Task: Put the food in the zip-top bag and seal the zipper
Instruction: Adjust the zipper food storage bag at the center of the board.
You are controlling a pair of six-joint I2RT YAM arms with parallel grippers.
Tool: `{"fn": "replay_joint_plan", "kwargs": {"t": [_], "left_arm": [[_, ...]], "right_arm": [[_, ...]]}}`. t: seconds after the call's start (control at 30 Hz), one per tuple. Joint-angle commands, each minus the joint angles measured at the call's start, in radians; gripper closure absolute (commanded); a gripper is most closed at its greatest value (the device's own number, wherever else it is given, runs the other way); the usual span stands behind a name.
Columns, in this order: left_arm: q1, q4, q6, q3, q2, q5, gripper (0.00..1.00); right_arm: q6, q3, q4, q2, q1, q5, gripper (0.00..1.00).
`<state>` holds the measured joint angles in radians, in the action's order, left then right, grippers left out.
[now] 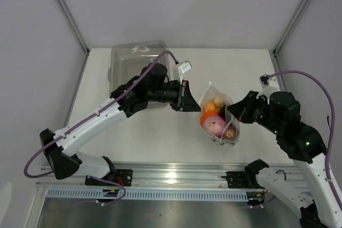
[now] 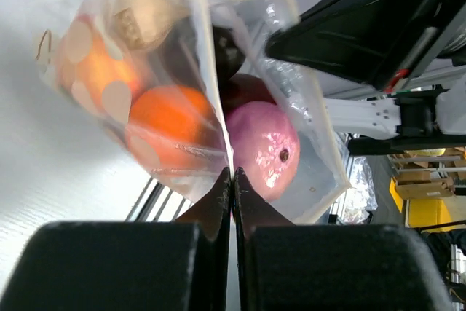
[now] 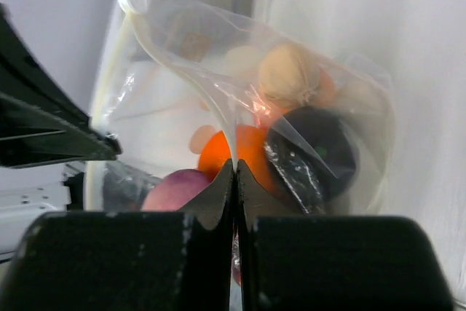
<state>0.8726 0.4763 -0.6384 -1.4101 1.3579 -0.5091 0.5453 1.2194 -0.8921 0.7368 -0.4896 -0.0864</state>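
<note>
You have the zip-top bag (image 1: pixel 212 93) running far-to-near, food (image 1: pixel 209 120) inside. Your left hand (image 2: pixel 232 172) and right hand (image 3: pixel 234 162) are each clamped tight on its plastic edge.

One bag (image 1: pixel 212 91), one bin (image 1: pixel 128 69), one orange (image 1: pixel 207 120), one pink bulb (image 1: pixel 216 127).

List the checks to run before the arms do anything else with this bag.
1. Left gripper shut on the bag edge: ok.
2. Right gripper shut on the bag's other side: ok.
3. Orange, pink bulb and dark fruit inside the bag: ok.
4. Bag mouth pressed shut along its whole length: cannot tell.
5. No loose food on the table in the top view: ok.
</note>
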Motion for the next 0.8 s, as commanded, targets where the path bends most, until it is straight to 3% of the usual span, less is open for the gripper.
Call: {"fn": "replay_joint_plan", "kwargs": {"t": [0.0,0.17,0.33,0.43,0.77], "left_arm": [[0.0,-0.036,0.013,0.068,0.081,-0.014,0.99],[-0.004,-0.094,-0.024,0.068,0.138,-0.072,0.99],[0.02,0.019,0.023,-0.085,0.057,-0.036,0.99],[0.025,0.056,0.034,-0.098,0.03,-0.029,0.99],[0.031,-0.062,-0.004,0.037,0.076,-0.1,0.99]], "right_arm": [[0.01,-0.182,0.033,0.042,-0.003,-0.012,1.0],[0.024,-0.247,0.065,0.082,-0.003,-0.015,1.0],[0.015,-0.075,-0.004,0.015,-0.009,-0.001,1.0],[0.002,0.023,-0.051,0.015,-0.01,-0.025,1.0],[0.048,-0.145,-0.013,-0.025,-0.012,-0.098,1.0]]}}
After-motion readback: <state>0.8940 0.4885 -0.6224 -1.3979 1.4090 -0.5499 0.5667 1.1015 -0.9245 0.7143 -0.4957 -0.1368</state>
